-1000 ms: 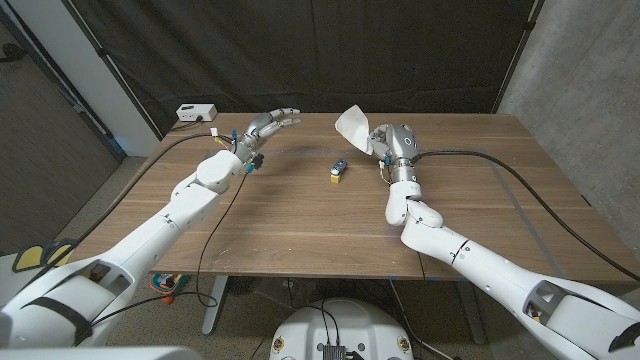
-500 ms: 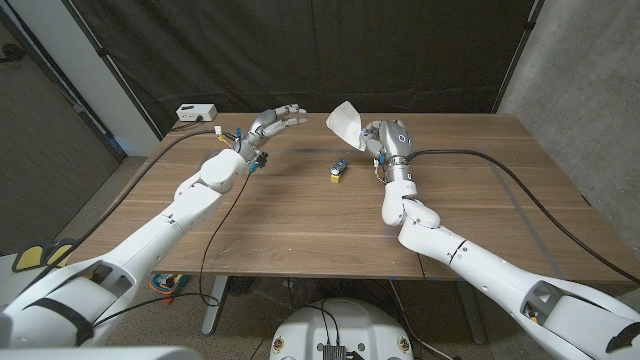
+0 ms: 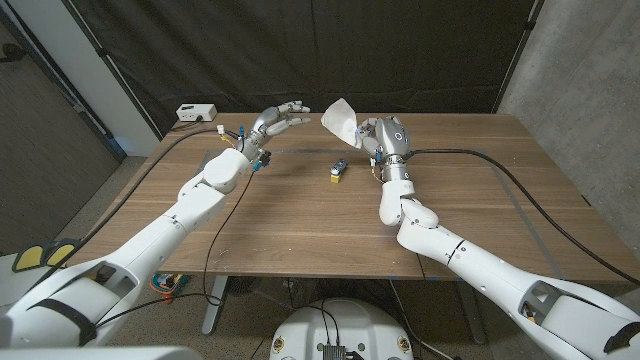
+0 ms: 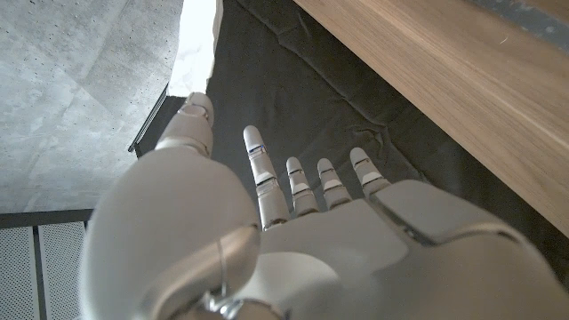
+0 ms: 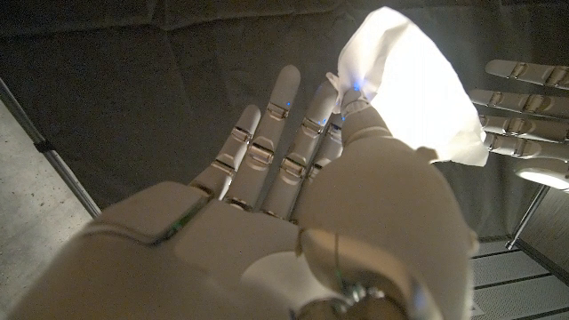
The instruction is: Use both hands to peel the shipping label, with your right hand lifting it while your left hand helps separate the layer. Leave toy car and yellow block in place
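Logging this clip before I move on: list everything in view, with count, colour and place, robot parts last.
shipping label: one, white, held up off the table at its far middle edge by the right hand
toy car: one, dark blue, table centre
yellow block: one, yellow, right next to the toy car on its near side
box: one, white, table's far left corner
table: one, brown wood
left hand: fingers spread, reaching toward the label, holding nothing
right hand: pinches the label
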Robot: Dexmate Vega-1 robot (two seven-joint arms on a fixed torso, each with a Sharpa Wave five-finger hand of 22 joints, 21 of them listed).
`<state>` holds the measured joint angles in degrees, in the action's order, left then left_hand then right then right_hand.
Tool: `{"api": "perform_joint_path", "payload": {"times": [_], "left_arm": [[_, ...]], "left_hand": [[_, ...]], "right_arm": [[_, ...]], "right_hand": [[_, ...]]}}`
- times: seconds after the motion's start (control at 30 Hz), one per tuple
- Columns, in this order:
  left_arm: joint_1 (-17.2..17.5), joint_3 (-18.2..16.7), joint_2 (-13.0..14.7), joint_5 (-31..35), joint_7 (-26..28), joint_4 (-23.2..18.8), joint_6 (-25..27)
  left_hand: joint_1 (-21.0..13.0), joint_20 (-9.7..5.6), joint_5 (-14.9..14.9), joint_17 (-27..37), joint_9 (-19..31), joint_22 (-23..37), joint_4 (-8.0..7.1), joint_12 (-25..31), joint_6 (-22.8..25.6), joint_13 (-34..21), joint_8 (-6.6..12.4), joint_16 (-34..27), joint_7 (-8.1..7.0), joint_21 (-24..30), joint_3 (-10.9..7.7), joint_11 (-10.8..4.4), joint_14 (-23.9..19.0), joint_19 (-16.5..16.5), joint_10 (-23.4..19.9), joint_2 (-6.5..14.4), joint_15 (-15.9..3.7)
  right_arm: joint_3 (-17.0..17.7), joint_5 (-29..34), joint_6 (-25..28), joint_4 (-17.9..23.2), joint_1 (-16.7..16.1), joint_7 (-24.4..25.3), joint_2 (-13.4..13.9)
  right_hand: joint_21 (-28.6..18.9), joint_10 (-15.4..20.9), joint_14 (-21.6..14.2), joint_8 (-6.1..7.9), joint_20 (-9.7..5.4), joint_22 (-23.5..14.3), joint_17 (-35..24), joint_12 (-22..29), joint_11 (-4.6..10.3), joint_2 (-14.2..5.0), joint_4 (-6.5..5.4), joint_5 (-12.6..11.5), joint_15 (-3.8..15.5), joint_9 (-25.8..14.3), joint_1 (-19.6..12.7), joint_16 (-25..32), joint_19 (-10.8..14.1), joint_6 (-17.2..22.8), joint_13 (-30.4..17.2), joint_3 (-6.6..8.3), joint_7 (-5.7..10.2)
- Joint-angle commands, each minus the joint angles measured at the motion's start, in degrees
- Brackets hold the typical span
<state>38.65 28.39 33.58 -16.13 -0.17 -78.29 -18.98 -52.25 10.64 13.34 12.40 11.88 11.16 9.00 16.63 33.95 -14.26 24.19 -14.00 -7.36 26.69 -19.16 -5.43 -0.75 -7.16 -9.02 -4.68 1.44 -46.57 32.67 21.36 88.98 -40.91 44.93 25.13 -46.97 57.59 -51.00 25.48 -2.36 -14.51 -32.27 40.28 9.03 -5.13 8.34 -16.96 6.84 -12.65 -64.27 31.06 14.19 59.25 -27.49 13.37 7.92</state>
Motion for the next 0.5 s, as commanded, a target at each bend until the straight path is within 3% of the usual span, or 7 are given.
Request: {"api": "perform_joint_path", "payload": {"times": [0.03,0.5], "left_arm": [[-0.5,0.4,-0.5,1.5,0.2,-0.1,-0.9],[-1.0,0.9,-0.9,2.7,0.7,0.1,-0.7]], "left_hand": [[-0.4,-0.25,0.2,0.2,0.3,0.2,-0.27,0.1,0.9,-0.2,0.39,-0.3,0.25,0.2,0.42,-0.10,-0.3,0.4,-0.8,-0.9,0.01],[-2.4,-0.62,-0.1,0.4,0.4,0.1,-0.71,0.7,4.8,-0.6,1.88,-1.0,0.03,0.5,0.18,-1.02,-1.9,2.2,-3.4,0.3,-0.70]], "right_arm": [[0.1,1.3,-1.1,0.0,-0.1,0.7,-0.6],[0.0,2.1,-2.1,-0.3,0.0,1.3,-1.0]], "right_hand": [[-0.6,0.2,-0.6,0.75,-0.80,-0.1,-0.3,0.2,0.31,-0.40,-0.37,0.2,6.57,-0.9,0.0,-0.1,0.5,0.6,-0.1,0.01,0.50],[-1.3,0.1,-0.8,1.24,-0.71,-0.1,-0.5,0.2,0.20,-0.42,-0.40,0.4,6.59,-1.0,-0.1,-0.5,0.3,1.0,-0.3,-0.04,0.67]]}}
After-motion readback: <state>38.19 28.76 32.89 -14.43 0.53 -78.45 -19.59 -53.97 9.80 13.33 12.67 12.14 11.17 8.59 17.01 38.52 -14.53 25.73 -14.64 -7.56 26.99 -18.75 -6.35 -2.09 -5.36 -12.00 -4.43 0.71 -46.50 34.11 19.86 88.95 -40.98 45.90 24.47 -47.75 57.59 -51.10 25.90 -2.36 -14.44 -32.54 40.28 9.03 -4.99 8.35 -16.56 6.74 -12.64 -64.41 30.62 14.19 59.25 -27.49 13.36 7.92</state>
